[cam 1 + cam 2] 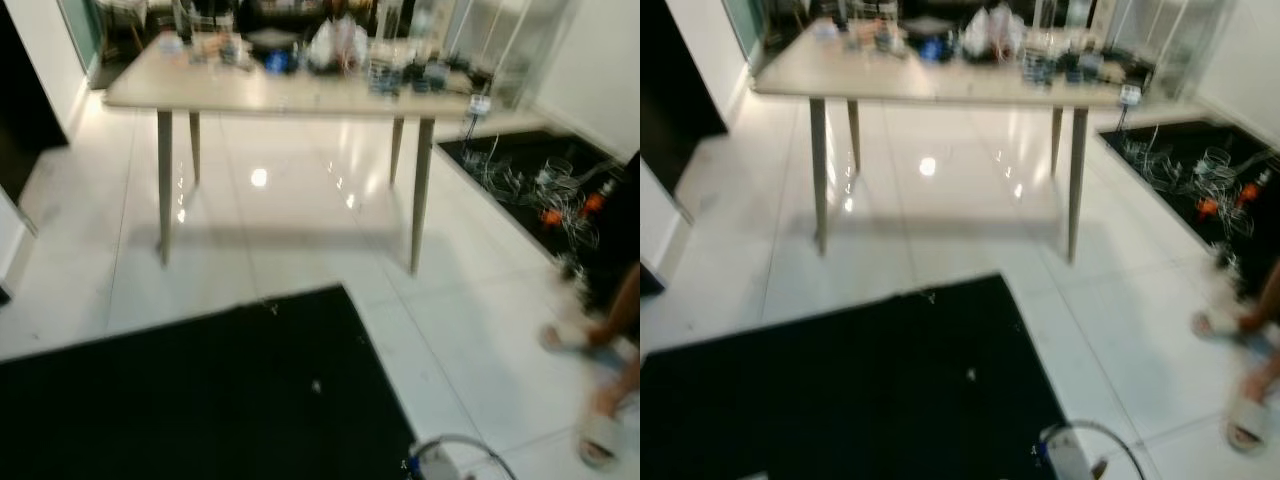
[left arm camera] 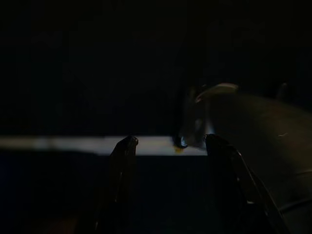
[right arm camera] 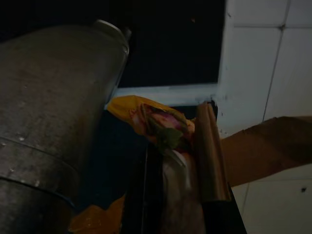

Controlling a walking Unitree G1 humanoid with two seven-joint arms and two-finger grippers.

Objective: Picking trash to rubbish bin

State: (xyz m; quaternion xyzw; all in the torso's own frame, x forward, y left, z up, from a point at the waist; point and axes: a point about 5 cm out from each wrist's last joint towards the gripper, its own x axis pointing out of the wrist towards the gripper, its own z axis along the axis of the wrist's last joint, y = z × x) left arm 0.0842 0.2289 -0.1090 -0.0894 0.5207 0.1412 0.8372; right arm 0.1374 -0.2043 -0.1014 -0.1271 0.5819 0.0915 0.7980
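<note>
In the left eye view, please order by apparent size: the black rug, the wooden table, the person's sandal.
1. black rug, nearest the camera, which enlarges it
2. wooden table, farther away
3. sandal, blurred

My left gripper (image 2: pixel 168 146) has two long black fingers tapering to rounded tips. My right gripper (image 3: pixel 178 161) has black fingers too, beside a broad, dull silver cylindrical rubbish bin (image 3: pixel 48 107) with a rimmed end.
</note>
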